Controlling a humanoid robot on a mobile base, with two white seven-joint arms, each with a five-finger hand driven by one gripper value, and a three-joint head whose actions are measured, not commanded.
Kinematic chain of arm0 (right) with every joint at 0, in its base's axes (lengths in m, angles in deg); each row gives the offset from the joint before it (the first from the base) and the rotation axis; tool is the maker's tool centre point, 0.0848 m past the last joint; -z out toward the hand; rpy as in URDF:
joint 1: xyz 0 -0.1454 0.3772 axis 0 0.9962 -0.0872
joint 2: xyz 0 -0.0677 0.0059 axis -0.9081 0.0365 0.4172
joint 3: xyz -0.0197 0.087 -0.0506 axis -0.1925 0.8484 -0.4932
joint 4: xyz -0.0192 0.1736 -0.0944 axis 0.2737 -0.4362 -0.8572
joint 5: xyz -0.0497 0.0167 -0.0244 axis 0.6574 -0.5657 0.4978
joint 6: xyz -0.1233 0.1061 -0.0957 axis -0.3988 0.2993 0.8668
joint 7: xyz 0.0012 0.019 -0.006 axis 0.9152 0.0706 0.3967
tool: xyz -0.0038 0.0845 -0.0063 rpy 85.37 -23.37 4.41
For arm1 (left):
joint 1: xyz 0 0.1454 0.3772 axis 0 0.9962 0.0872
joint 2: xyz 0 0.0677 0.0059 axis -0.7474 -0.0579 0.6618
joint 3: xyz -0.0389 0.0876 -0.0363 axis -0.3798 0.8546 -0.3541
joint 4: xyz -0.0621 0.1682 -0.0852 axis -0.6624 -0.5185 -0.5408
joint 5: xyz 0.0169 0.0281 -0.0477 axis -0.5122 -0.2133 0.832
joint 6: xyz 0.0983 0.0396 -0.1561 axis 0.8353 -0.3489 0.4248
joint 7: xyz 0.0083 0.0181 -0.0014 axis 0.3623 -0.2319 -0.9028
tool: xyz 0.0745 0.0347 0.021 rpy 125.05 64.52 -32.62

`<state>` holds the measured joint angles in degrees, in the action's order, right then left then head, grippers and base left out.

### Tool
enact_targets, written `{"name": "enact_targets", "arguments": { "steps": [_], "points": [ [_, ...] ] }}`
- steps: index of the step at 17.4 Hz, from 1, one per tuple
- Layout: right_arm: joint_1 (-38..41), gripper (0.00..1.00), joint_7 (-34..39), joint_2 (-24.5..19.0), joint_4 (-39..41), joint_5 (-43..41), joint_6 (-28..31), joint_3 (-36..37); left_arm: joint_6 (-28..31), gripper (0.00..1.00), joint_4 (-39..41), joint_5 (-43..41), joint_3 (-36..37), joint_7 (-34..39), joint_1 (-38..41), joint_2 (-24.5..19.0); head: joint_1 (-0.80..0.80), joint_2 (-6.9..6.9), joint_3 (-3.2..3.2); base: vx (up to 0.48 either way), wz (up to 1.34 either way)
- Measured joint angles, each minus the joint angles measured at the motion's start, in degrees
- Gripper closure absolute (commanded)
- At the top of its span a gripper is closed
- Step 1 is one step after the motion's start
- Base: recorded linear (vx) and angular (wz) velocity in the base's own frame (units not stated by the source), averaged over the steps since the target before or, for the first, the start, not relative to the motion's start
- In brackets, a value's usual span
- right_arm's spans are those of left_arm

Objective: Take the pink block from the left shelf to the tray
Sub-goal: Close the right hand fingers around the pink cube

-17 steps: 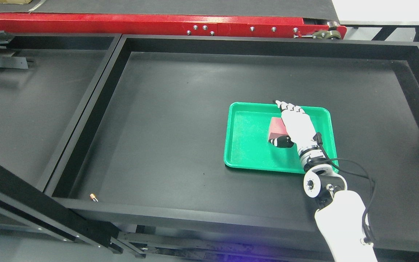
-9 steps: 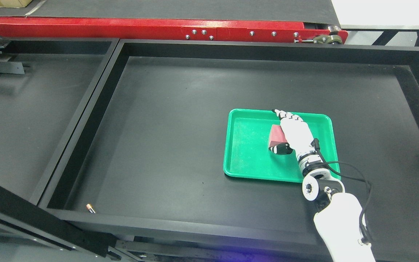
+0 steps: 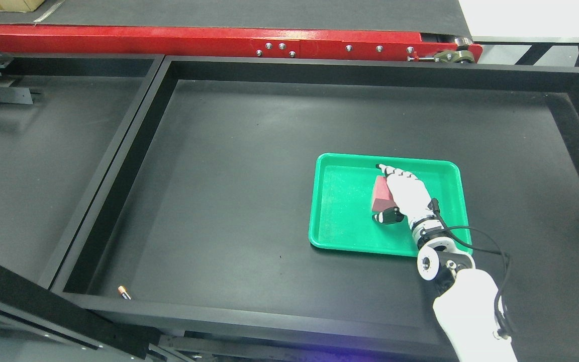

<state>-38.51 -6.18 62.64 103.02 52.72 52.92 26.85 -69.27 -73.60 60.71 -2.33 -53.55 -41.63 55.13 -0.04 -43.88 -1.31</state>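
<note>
The pink block (image 3: 381,193) lies in the green tray (image 3: 342,201), a little right of the tray's middle. My right hand (image 3: 395,193) is over the tray, its palm side against the block's right face. The fingers (image 3: 392,173) stretch straight toward the tray's far rim. The black-tipped thumb (image 3: 389,217) is spread out just below the block's near corner, slightly apart from it. The hand covers the block's right part. The right arm comes in from the lower right. The left arm does not show.
The tray sits in a large black walled bin (image 3: 370,68). A second black compartment (image 3: 43,151) lies to the left. A small battery-like object (image 3: 124,292) rests at the bin's near left corner. A red conveyor rail (image 3: 194,37) runs along the back.
The camera has tilted, shifting the whole picture downward. Relative to the tray, my right hand has drawn back from the far rim and sunk, and the thumb now sits below the block's corner.
</note>
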Motion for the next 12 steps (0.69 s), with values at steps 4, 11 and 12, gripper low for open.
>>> {"name": "enact_targets", "arguments": {
  "steps": [4, 11, 12],
  "points": [
    [-0.34, 0.43, 0.10, 0.00, -0.48, 0.00, 0.14, 0.11, 0.00, 0.00, 0.00, 0.00, 0.00, 0.00, 0.00, 0.00, 0.00, 0.00, 0.00, 0.000, 0.00],
    [-0.73, 0.95, 0.24, 0.00, -0.94, -0.14, 0.19, 0.23, 0.00, 0.00, 0.00, 0.00, 0.00, 0.00, 0.00, 0.00, 0.00, 0.00, 0.00, 0.000, 0.00],
    [-0.73, 0.96, 0.27, 0.00, -0.96, -0.22, 0.11, 0.25, 0.00, 0.00, 0.00, 0.00, 0.00, 0.00, 0.00, 0.00, 0.00, 0.00, 0.00, 0.000, 0.00]
  ]
}}
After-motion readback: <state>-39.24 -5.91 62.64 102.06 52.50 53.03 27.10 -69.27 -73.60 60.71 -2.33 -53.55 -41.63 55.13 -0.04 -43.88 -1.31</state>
